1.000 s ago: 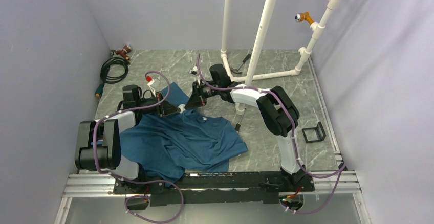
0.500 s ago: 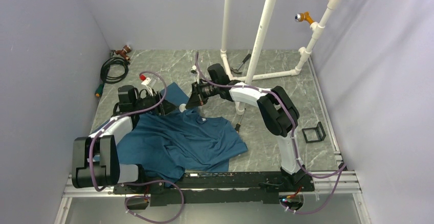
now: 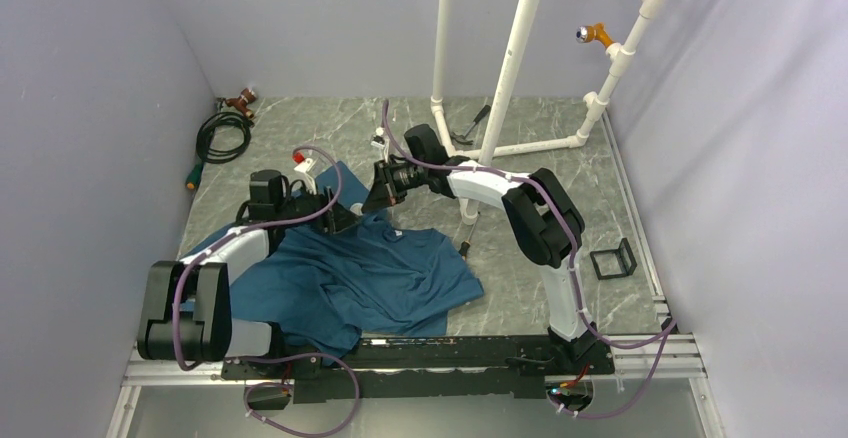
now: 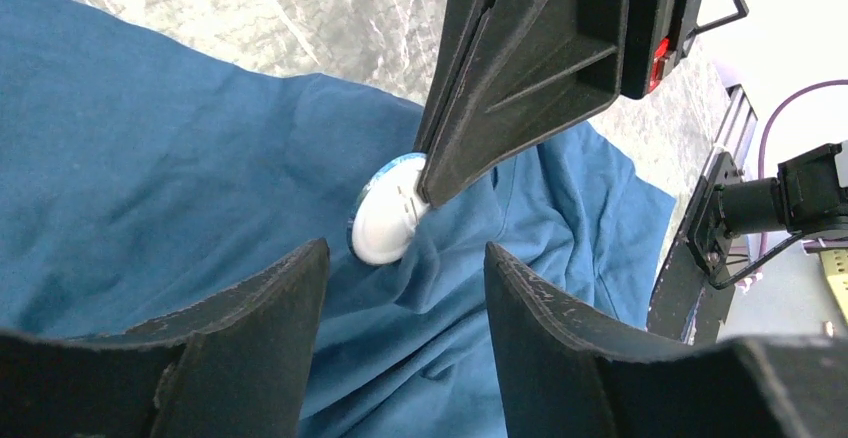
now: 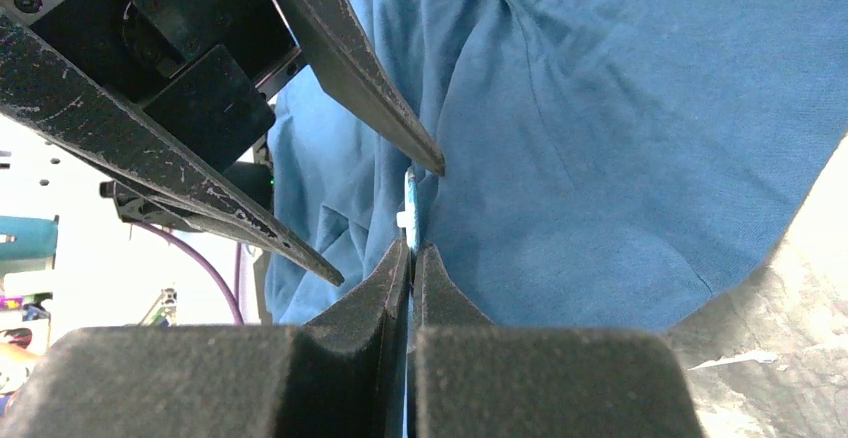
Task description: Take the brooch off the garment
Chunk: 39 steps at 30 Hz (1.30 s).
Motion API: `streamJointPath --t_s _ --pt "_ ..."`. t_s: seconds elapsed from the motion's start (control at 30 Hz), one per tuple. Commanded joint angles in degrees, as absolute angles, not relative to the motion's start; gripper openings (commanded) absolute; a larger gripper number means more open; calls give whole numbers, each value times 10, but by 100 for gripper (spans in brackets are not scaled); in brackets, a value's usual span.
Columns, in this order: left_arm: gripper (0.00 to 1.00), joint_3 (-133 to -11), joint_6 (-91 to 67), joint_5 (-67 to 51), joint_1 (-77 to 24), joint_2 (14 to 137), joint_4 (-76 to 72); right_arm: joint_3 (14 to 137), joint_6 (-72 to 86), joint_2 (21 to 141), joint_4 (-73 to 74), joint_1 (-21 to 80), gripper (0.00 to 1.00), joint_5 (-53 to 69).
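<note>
Worktop (image 3: 540, 173) carries the garment (image 3: 370, 273), spread toward eight o'clock. Near its twelve o'clock edge the right hand (image 5: 412, 258) is clamped on the brooch (image 4: 385, 223); the left hand (image 4: 405, 250) stands apart just beside. Detaching looks underway: next, probably pinch the cloth and pull the brooch away.

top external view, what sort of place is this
Probably a robot lab test cell, not a home: plain lavender walls box in a marble-patterned table, two arms are mounted by an aluminium rail, and a white pipe frame stands at the back.
</note>
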<state>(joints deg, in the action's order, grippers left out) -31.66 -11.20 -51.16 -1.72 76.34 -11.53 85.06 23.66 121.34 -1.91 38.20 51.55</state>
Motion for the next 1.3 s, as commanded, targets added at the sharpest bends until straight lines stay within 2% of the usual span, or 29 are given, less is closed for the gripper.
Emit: streamJointPath --t_s 0.0,0.4,0.7,1.0,1.27 --pt "62 -342 -100 -502 -27 774 -125 846 242 1184 -42 387 0 513" --pt "42 -359 -90 -480 -33 795 -107 832 235 1175 -60 395 0 520" --pt "44 -362 -82 -480 -34 806 -98 833 238 1175 -62 395 0 517" --pt "31 -372 -73 -437 -40 815 -77 825 243 1167 -77 395 0 515" --pt "26 -378 -71 -437 -40 819 -69 825 240 1166 -77 393 0 510"
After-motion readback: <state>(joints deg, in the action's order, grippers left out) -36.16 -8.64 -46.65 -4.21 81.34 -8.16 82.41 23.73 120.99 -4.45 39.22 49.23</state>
